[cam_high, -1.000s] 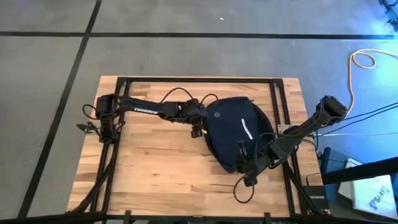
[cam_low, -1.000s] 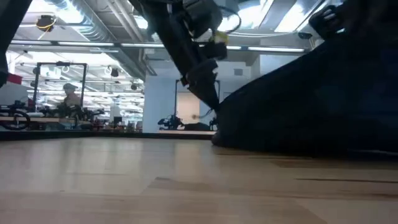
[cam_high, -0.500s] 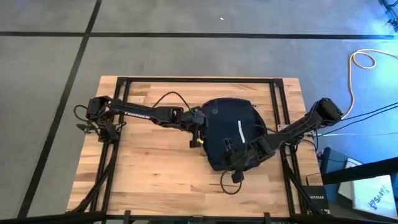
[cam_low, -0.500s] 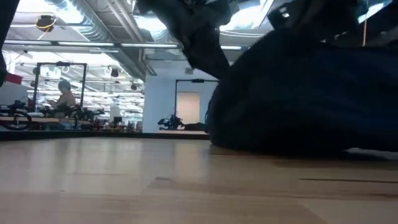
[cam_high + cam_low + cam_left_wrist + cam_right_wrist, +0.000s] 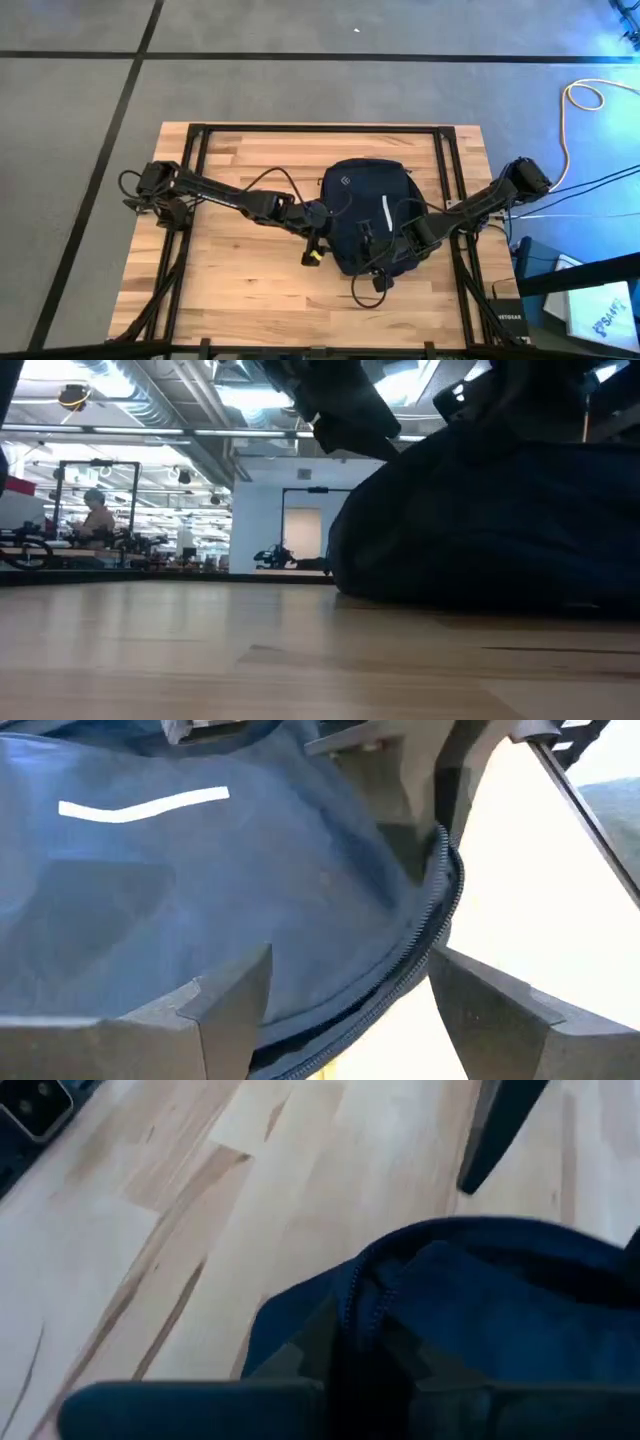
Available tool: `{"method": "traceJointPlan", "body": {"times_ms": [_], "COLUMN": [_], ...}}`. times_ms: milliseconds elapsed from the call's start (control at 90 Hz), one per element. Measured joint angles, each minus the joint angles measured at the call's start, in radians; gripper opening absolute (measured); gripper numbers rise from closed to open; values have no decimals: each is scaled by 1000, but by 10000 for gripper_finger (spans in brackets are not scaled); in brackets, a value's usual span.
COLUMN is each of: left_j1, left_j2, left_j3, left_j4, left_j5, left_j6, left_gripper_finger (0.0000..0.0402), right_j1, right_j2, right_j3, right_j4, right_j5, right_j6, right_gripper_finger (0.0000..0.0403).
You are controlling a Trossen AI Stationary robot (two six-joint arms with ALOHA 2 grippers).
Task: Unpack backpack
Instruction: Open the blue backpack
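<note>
Backpack (image 5: 366, 215) fabric fills the space between my left fingers (image 5: 235, 995), which stand wide with the zipper (image 5: 430, 925) edge running across the gap, not yet pinched. My right fingers (image 5: 345, 1350) are closed tight on a fold of cloth at the bag's near edge, with bare counter (image 5: 200, 1210) beyond them. Both grips sit at the bag's near rim. My worry is that the soft cloth slides from the right pinch, or the left fingers close on loose fabric beside the zipper and drag the whole bag instead of opening it.
</note>
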Motion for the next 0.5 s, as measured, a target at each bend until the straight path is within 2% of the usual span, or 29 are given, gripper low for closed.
{"method": "traceJointPlan", "body": {"times_ms": [100, 278, 500], "left_j1": [0, 0, 1], "left_j2": [7, 53, 151], "left_j3": [0, 0, 0], "left_j4": [35, 54, 87], "left_j5": [4, 77, 60], "left_j6": [1, 21, -9], "left_gripper_finger": [255, 255, 255], "right_j1": [0, 0, 0], "right_j2": [0, 0, -4], "right_j3": [0, 0, 6], "right_j4": [-4, -9, 17], "right_j5": [28, 46, -4], "right_j6": [14, 30, 0], "right_gripper_finger": [92, 178, 226]}}
